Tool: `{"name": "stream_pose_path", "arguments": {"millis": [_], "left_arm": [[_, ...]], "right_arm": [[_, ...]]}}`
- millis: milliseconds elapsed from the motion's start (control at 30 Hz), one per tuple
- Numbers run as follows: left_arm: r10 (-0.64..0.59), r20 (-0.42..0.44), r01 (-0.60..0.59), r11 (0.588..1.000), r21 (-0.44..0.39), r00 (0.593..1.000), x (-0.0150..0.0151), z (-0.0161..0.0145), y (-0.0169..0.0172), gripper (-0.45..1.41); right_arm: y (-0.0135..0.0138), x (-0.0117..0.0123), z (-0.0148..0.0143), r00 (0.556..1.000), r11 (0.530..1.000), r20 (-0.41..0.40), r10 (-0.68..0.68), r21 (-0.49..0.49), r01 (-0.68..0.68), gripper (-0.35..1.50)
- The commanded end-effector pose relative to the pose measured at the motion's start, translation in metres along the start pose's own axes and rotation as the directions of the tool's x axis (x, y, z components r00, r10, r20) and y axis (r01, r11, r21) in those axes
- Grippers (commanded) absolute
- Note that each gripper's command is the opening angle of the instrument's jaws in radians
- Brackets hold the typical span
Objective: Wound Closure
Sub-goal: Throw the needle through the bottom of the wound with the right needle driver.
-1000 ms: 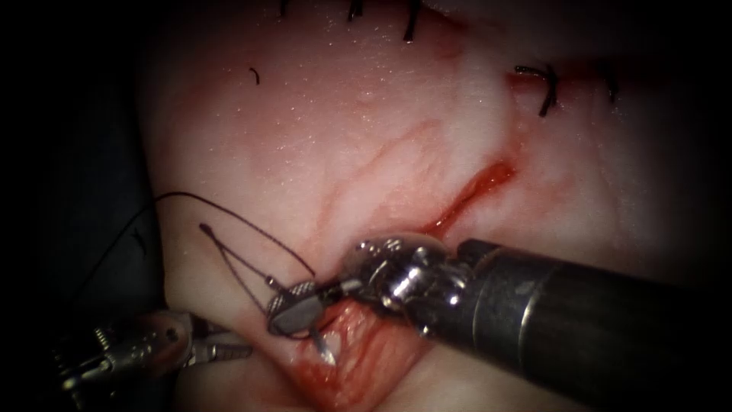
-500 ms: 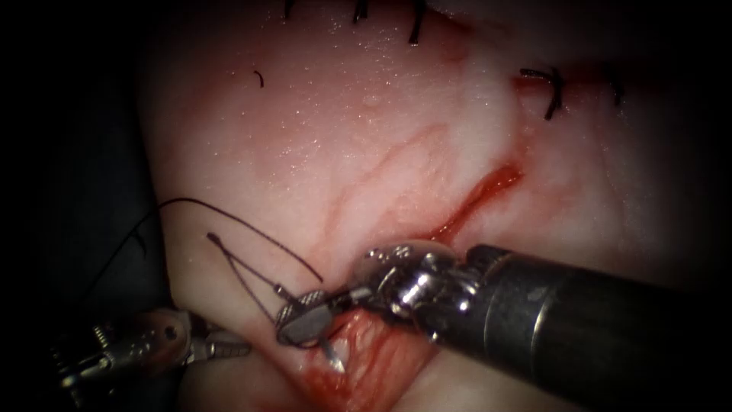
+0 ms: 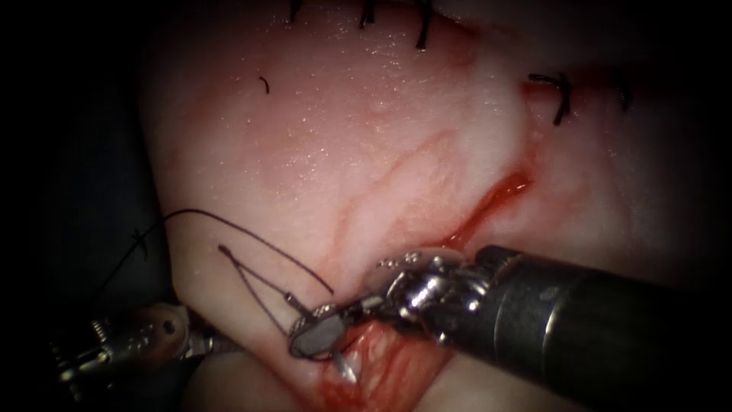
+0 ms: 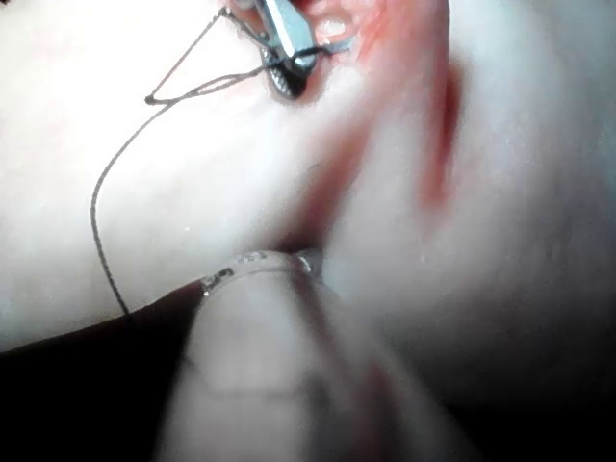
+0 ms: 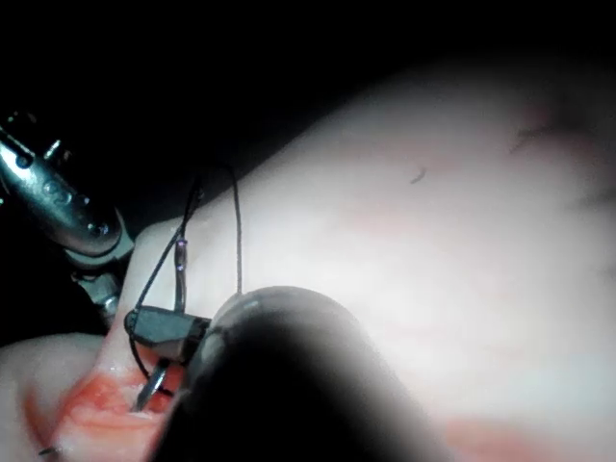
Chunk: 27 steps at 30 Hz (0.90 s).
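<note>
Needle held at the cut

The right end effector (image 3: 316,336) is clenched on the needle (image 3: 345,368) near its swaged end, tip over the open cut (image 3: 381,366). Thread (image 3: 252,252) loops left of the cut. I cannot tell the left end effector (image 3: 217,345)'s state.

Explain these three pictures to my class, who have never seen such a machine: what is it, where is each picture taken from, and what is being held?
This is a surgical practice robot with two thin arms, each ending in a tiny two-jawed tool. It is stitching a cut in pork belly, the tissue; there is no patient.

The endoscope view looks down at the wound. The right tool enters from the picture's right. Its jaws are shut on the curved needle, near its thread end; the needle's tip points into the open cut. Dark thread loops over the tissue left of the cut. The left tool sits low on the left, beside the tissue; what it holds is unclear. Finished stitches lie further up.

The other two views come from cameras riding on each arm.
</note>
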Motion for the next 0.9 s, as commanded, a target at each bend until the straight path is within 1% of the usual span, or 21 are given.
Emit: {"name": "stream_pose_path", "arguments": {"millis": [33, 233, 300, 367, 433, 467, 500, 567, 667, 700, 733, 800, 833, 900], "left_arm": [[0.002, -0.001, -0.002, 1.000, 0.000, 1.000, 0.0002, 0.0006, -0.0002, 0.09], [0.001, -0.002, -0.001, 1.000, 0.003, 1.000, 0.0002, 0.0006, -0.0002, 0.09], [0.001, -0.002, -0.001, 1.000, 0.003, 1.000, 0.0002, 0.0006, -0.0002, 0.09], [0.001, -0.002, -0.001, 1.000, 0.003, 1.000, 0.0002, 0.0006, -0.0002, 0.09], [0.001, -0.001, -0.001, 1.000, 0.002, 1.000, 0.0003, 0.0005, -0.0002, 0.10], [-0.001, 0.002, 0.001, 1.000, 0.004, 1.000, 0.0004, 0.0001, -0.0002, 0.10], [-0.001, 0.000, 0.001, 1.000, 0.004, 1.000, 0.0005, -0.0001, -0.0003, 0.11], [-0.006, -0.001, 0.006, 1.000, 0.020, 1.000, 0.0007, -0.0015, -0.0005, 0.12], [-0.011, -0.004, 0.011, 0.999, 0.038, 1.000, 0.0009, -0.0032, -0.0007, 0.12], [-0.013, -0.007, 0.013, 0.999, 0.046, 1.000, 0.0008, -0.0038, -0.0008, 0.12], [-0.017, -0.008, 0.017, 0.998, 0.061, 1.000, 0.0007, -0.0050, -0.0010, 0.12], [-0.024, -0.009, 0.024, 0.997, 0.077, 1.000, 0.0005, -0.0063, -0.0013, 0.11], [-0.035, -0.009, 0.035, 0.995, 0.092, 0.999, 0.0004, -0.0075, -0.0014, 0.10], [-0.055, -0.009, 0.056, 0.992, 0.112, 0.998, 0.0006, -0.0087, -0.0015, 0.10]], "right_arm": [[0.0002, 0.0008, 0.0004, 1.000, 1.000, 0.001, 0.016, 0.003, -0.016, -0.35], [-0.0001, 0.0004, 0.0007, 0.999, 0.999, 0.006, 0.039, 0.025, -0.039, -0.35], [-0.0001, 0.0006, 0.0006, 0.999, 0.999, -0.011, 0.045, 0.025, -0.045, -0.35], [0.0001, 0.0018, 0.0005, 0.996, 0.998, -0.065, 0.054, 0.015, -0.053, -0.35], [0.0001, 0.0033, 0.0000, 0.994, 1.000, -0.109, 0.022, 0.002, -0.022, -0.35], [0.0000, 0.0047, -0.0004, 0.988, 1.000, -0.155, -0.005, -0.014, 0.003, -0.35], [0.0000, 0.0053, -0.0006, 0.985, 1.000, -0.173, -0.015, -0.021, 0.012, -0.35], [-0.0001, 0.0073, -0.0015, 0.969, 0.998, -0.239, -0.060, -0.049, 0.050, -0.35], [-0.0003, 0.0093, -0.0024, 0.952, 0.996, -0.295, -0.085, -0.062, 0.070, -0.35], [-0.0005, 0.0103, -0.0028, 0.945, 0.995, -0.314, -0.088, -0.064, 0.072, -0.35], [-0.0007, 0.0115, -0.0034, 0.937, 0.996, -0.340, -0.085, -0.064, 0.067, -0.35], [-0.0006, 0.0129, -0.0040, 0.929, 0.998, -0.364, -0.064, -0.045, 0.051, -0.35], [-0.0004, 0.0138, -0.0043, 0.928, 1.000, -0.372, -0.011, -0.018, 0.005, -0.35], [-0.0001, 0.0145, -0.0045, 0.934, 0.999, -0.357, 0.035, 0.000, -0.037, -0.35]]}}
